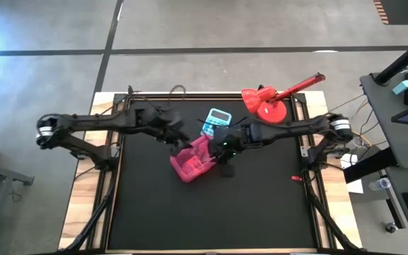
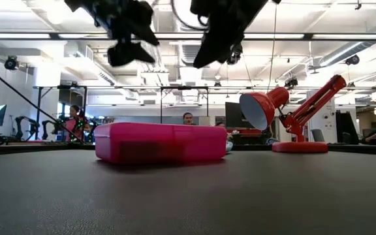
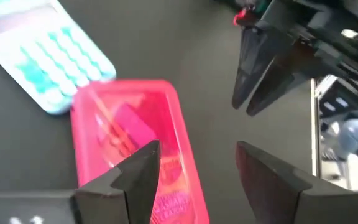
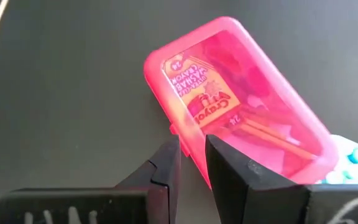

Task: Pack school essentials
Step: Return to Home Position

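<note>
With the crayon box (image 4: 201,93) sealed inside the shut pink supply box (image 1: 193,161) mid-worktop (image 1: 154,212), I am hovering my left hand (image 3: 197,145) apart and right hand (image 4: 192,146) nearly together, both empty, judging that only raising both arms clear to home remains.

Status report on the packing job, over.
Left gripper open, right gripper nearly shut, both empty above the translucent pink plastic box. Box closed, crayon pack inside. Pale blue calculator beside it.
</note>
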Robot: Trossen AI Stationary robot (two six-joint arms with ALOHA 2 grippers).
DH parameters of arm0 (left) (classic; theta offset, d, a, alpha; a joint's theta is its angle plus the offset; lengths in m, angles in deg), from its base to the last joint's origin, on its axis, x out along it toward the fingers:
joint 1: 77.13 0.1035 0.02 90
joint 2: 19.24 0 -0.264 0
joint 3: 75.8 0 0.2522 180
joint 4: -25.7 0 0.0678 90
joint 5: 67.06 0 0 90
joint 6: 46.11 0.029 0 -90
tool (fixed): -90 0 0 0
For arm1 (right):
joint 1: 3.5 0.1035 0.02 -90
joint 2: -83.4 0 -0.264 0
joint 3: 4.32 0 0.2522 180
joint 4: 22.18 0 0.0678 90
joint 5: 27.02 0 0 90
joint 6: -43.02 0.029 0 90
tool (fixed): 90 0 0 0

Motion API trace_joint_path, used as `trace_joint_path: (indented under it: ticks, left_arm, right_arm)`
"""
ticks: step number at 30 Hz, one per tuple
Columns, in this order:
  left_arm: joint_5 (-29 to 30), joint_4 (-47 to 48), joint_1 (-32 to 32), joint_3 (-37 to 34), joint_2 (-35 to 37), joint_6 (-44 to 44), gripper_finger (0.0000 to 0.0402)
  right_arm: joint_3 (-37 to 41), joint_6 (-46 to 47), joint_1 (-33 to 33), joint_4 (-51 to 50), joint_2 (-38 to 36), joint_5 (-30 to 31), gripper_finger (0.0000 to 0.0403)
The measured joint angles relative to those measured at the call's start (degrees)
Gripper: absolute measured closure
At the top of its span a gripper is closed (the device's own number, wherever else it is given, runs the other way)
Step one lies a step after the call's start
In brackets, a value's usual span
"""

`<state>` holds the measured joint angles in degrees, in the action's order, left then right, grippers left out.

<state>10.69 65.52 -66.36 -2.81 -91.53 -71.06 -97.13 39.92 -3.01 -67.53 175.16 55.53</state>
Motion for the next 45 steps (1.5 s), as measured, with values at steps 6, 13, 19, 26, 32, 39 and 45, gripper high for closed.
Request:
trace_joint_path:
  ticks: [6,13,19,26,32,39,45]
  left_arm:
    - [5.5,0.3,0.0,-0.8,9.0,4.2,0.0208]
    - [8.0,0.3,0.0,-1.5,18.0,10.9,0.0208]
    - [8.3,2.0,0.0,-1.5,23.3,16.9,0.0208]
    - [9.5,12.6,0.0,-1.6,28.3,17.3,0.0208]
    - [12.9,15.4,0.0,-2.4,33.0,17.4,0.0208]
    - [15.8,11.4,0.0,-10.6,40.7,15.1,0.0208]
    - [16.1,4.7,0.0,-20.7,51.0,11.9,0.0208]
  right_arm:
    - [4.8,-0.5,0.0,0.6,-7.8,0.0,0.0335]
    - [11.2,4.0,0.0,1.3,-17.1,0.3,0.0335]
    - [21.4,10.2,0.0,10.0,-26.2,7.2,0.0335]
    - [34.3,18.1,0.0,20.8,-35.4,9.1,0.0335]
    - [42.9,19.8,0.0,27.1,-40.1,11.2,0.0335]
    - [52.0,22.6,0.0,36.3,-43.8,15.2,0.0335]
    - [57.4,25.7,0.0,41.7,-45.3,15.2,0.0335]
